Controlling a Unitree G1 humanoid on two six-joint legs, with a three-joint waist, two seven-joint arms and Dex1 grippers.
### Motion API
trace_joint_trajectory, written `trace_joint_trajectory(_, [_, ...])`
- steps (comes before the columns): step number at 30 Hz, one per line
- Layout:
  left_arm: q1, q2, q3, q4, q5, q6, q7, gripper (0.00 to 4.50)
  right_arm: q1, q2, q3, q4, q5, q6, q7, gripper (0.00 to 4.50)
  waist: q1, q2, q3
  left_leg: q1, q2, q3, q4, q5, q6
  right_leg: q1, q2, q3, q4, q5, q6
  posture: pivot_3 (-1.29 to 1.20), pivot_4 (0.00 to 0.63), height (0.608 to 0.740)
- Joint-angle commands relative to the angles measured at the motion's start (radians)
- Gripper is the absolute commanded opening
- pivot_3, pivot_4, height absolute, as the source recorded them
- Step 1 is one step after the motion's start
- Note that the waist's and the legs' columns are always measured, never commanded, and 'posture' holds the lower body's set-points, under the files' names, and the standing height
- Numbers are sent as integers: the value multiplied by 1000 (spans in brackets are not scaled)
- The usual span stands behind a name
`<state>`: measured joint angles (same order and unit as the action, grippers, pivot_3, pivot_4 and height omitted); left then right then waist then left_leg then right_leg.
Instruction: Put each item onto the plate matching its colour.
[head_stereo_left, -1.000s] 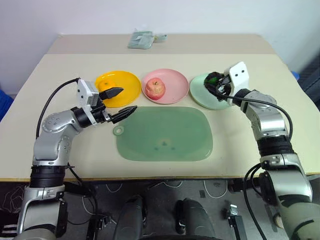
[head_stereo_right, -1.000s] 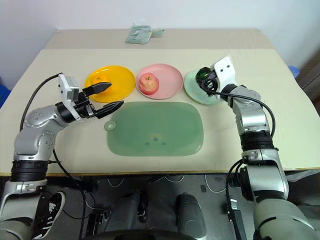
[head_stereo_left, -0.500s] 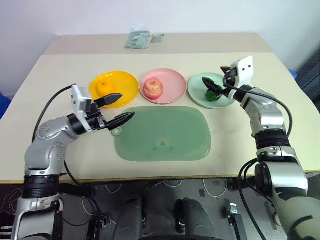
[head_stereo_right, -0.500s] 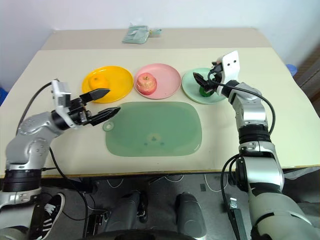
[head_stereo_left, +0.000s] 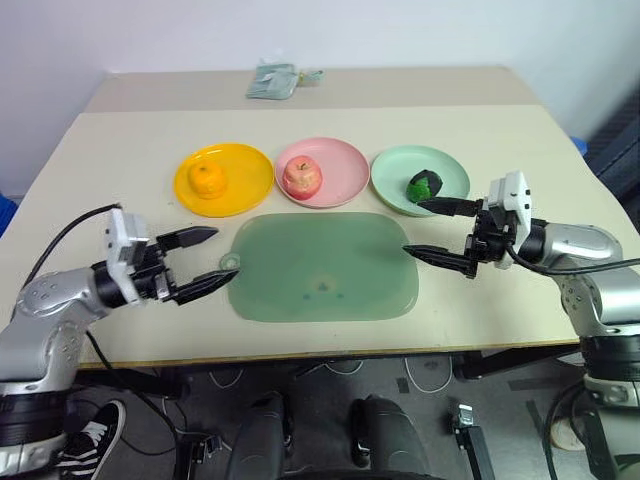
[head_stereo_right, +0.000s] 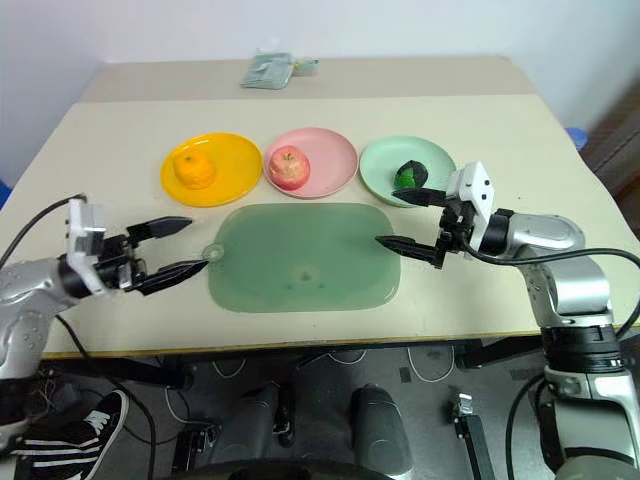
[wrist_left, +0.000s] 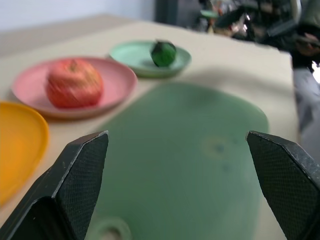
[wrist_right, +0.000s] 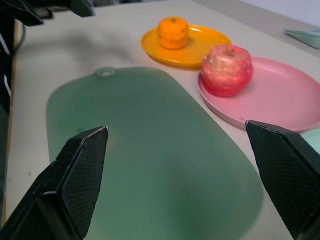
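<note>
The orange mandarin (head_stereo_left: 208, 178) sits on the yellow-orange plate (head_stereo_left: 245, 188). In the middle, the red-pink apple (head_stereo_left: 302, 176) rests on the pink plate (head_stereo_left: 343, 160). A small green piece (head_stereo_left: 424, 185) lies on the pale mint plate (head_stereo_left: 393, 172). My left gripper (head_stereo_left: 222, 253) hovers open and empty off the left end of the green mat, pointing right. My right gripper (head_stereo_left: 413, 227) is open and empty too, over the mat's right end, in front of the mint plate and apart from the green piece.
A large translucent green cutting mat (head_stereo_left: 325, 265) lies in front of the three plates. At the table's far edge there is a folded greenish cloth (head_stereo_left: 272, 80). The table's front edge runs just below both arms.
The right gripper opened, left the green piece on the mint plate, and drew back toward the front right. The left gripper, still open, pulled back to the left and nearer the front edge.
</note>
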<state>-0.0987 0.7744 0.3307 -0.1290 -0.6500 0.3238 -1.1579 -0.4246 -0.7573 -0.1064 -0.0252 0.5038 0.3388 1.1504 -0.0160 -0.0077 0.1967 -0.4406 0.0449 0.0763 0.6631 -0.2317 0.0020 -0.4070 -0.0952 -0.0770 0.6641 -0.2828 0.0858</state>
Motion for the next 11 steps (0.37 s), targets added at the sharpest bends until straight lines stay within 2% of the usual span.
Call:
trace_joint_trajectory(1, [-6, 11, 30, -57, -38, 20, 13, 4500, 21, -16, -31, -75, 30, 31, -11, 4468, 8, 0, 0, 0, 0, 0, 0, 0, 0, 0, 0, 0, 0, 0, 0, 0, 150, 740])
trace_joint_trajectory(7, [10, -12, -20, -101, -28, 24, 8, 4500, 115, -44, -51, -162, 43, 85, -33, 4468, 26, 0, 0, -1, -1, 0, 0, 0, 0, 1, -1, 0, -2, 0, 0, 0, 150, 740])
trace_joint_trajectory(11, [16, -42, -32, -98, -22, 10, 16, 4500, 76, -47, -40, -155, 32, 101, -55, 4468, 25, 0, 0, 0, -1, 0, 0, 0, 0, 1, -1, 0, -2, 1, -1, 0, 150, 740])
